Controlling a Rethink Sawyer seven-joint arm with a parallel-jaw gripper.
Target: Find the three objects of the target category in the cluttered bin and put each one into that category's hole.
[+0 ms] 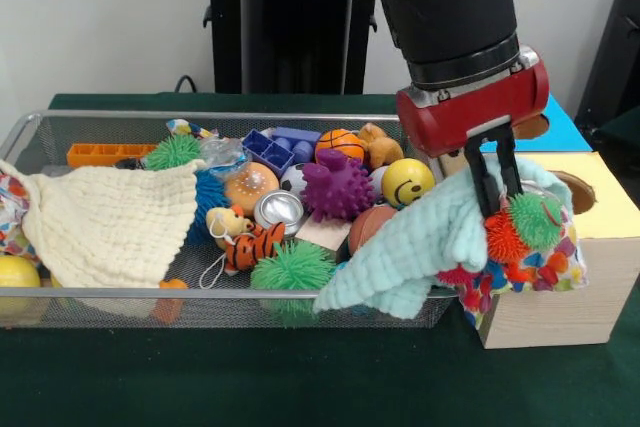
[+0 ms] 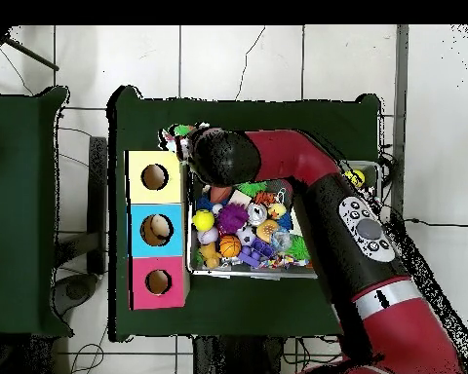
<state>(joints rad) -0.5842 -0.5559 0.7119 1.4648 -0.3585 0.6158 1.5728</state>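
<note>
We see the gripper (image 1: 500, 192) poised over the right end of the wire bin (image 1: 90, 122), its black fingers (image 1: 487, 182) closed on a mint-green cloth (image 1: 430, 242) draped over the bin's edge. Spiky green and orange balls (image 1: 520, 227) hang from the gripper with the cloth, in front of the wooden hole box (image 1: 590, 277) beside it.

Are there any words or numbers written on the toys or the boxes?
No words or numbers can be read anywhere.
Yellow ball: a drawn smiley face, no letters.
Wooden box: plain sides, nothing written.
Arm panel: round buttons, any marks too small to read.
</note>
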